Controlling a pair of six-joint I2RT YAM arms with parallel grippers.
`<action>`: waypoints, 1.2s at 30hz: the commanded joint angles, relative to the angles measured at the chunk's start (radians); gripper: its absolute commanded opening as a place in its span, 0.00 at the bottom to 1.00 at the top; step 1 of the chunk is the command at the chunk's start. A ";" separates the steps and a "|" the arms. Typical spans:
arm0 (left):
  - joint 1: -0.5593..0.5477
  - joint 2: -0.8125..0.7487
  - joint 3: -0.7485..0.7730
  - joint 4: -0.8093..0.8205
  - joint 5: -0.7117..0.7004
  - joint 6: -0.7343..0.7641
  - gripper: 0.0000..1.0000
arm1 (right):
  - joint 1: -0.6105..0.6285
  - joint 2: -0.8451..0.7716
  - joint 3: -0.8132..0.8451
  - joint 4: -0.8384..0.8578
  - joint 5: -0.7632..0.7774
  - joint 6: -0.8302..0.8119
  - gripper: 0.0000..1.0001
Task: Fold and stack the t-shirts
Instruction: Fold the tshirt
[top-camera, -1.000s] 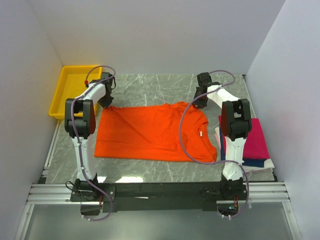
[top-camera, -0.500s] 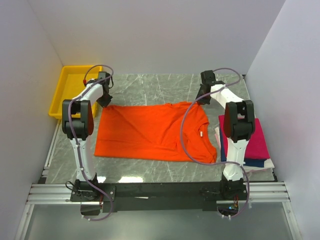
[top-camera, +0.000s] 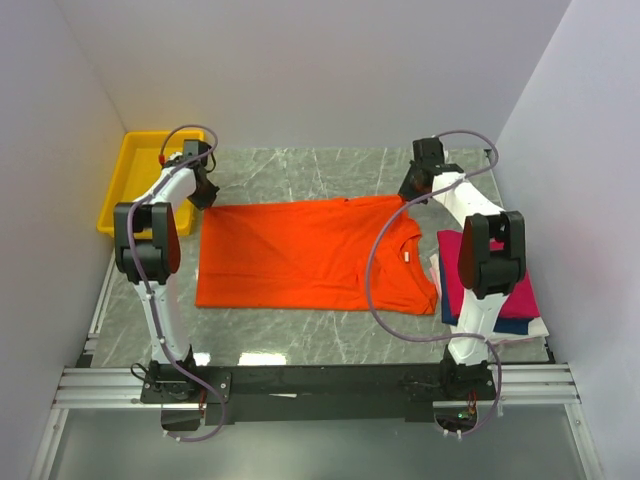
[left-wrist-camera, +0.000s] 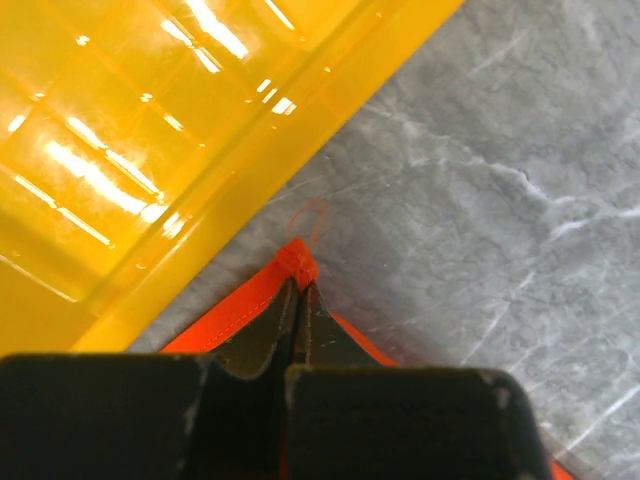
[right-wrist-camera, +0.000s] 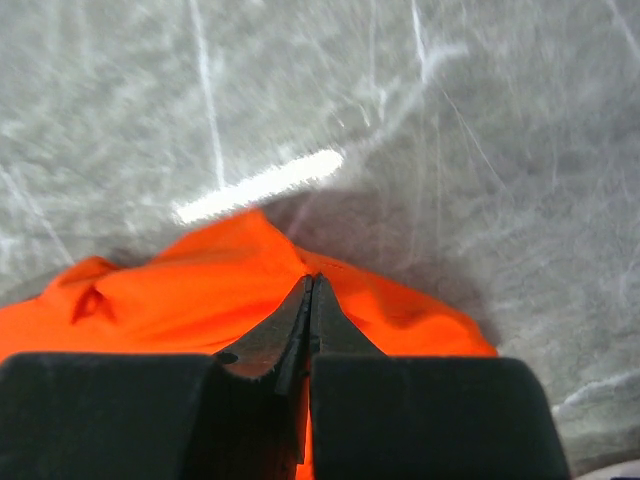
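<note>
The orange t-shirt (top-camera: 300, 255) lies spread across the middle of the marble table. My left gripper (top-camera: 203, 190) is shut on its far left corner (left-wrist-camera: 296, 262), right beside the yellow tray. My right gripper (top-camera: 413, 190) is shut on its far right corner (right-wrist-camera: 270, 250), where the cloth bunches up round the jaws. A stack of folded shirts, magenta-pink (top-camera: 522, 282) on top with navy blue (top-camera: 505, 325) and white (top-camera: 538, 328) edges showing under it, lies at the right edge behind my right arm.
The yellow plastic tray (top-camera: 128, 180) stands at the far left, its wall close to my left gripper (left-wrist-camera: 150, 180). White walls enclose the table on three sides. Grey marble (top-camera: 310, 170) shows beyond the shirt.
Both grippers have moved away from me and outward with the shirt's far corners. The far edge is now pulled straight and lifted off the table, and the shirt lies farther back.
</note>
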 joint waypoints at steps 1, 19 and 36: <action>0.005 -0.068 -0.021 0.059 0.054 0.038 0.01 | -0.006 -0.093 -0.050 0.038 0.016 -0.005 0.00; 0.034 -0.384 -0.432 0.183 0.128 -0.017 0.01 | -0.008 -0.477 -0.446 0.049 0.018 0.055 0.00; 0.065 -0.542 -0.653 0.244 0.200 -0.042 0.01 | -0.006 -0.633 -0.717 0.092 -0.034 0.086 0.00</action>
